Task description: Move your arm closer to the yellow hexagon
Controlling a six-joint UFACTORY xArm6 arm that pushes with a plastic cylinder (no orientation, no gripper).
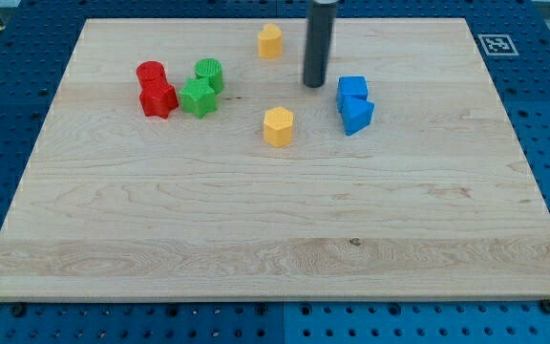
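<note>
The yellow hexagon (278, 126) sits near the middle of the wooden board, in its upper half. My tip (314, 85) is the lower end of the dark rod that comes down from the view's top. It stands above and to the right of the yellow hexagon, apart from it, and just left of the blue blocks. A second yellow block (270, 41) lies near the view's top, left of the rod.
Two blue blocks, a cube (352, 90) and a pointed block (357, 116), touch each other right of my tip. At the upper left a red cylinder (151, 74), a red star-like block (158, 98), a green cylinder (209, 73) and a green star-like block (198, 97) cluster together.
</note>
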